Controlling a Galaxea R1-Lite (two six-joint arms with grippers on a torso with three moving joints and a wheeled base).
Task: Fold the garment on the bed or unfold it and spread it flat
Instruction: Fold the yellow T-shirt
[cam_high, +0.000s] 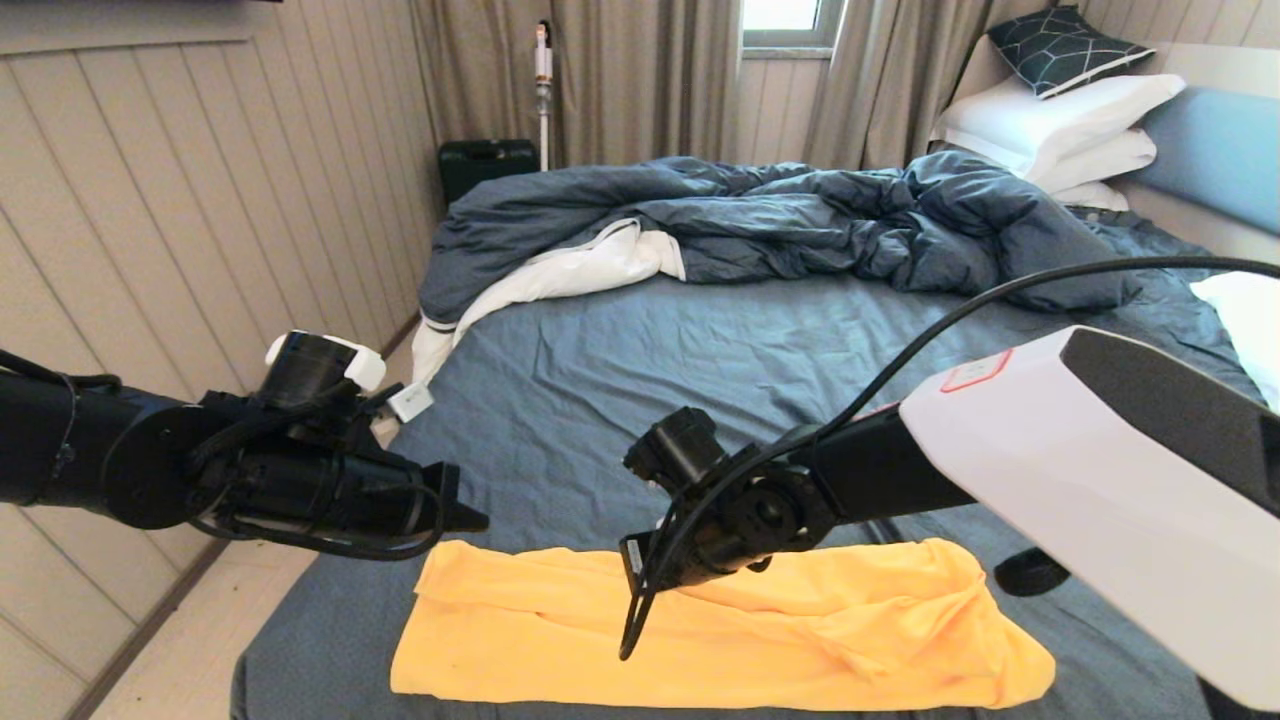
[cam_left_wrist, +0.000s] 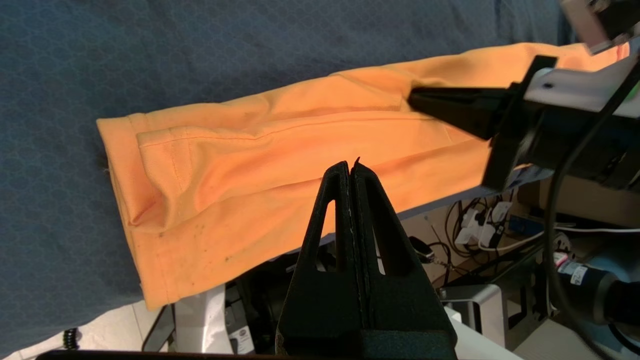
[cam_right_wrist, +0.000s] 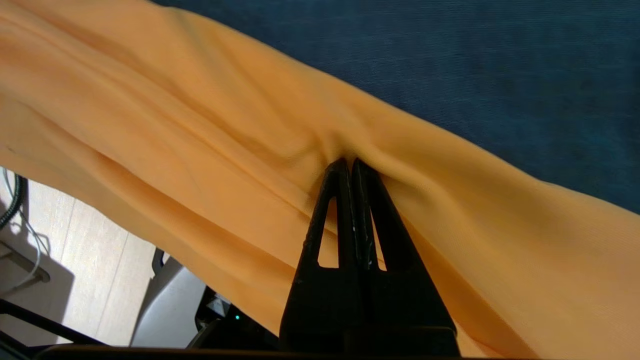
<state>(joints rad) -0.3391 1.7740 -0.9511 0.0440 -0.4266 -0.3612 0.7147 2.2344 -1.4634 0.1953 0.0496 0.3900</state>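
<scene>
The yellow garment (cam_high: 720, 640) lies folded into a long band across the near edge of the bed (cam_high: 700, 370); its print and label are hidden. My left gripper (cam_high: 478, 520) hovers shut and empty just above the band's left end (cam_left_wrist: 210, 175). My right gripper (cam_high: 628, 648) points down into the middle of the band, shut, with the yellow cloth (cam_right_wrist: 250, 150) puckered around its tips (cam_right_wrist: 350, 161). In the left wrist view the right gripper (cam_left_wrist: 412, 96) shows as a black wedge touching a fold of the shirt.
A rumpled dark blue duvet (cam_high: 780, 220) with white lining lies across the far half of the bed. White pillows (cam_high: 1060, 130) are stacked at the far right. The wood-panelled wall (cam_high: 200, 200) and floor are on the left; the robot's base and cables (cam_left_wrist: 500, 235) are below the bed edge.
</scene>
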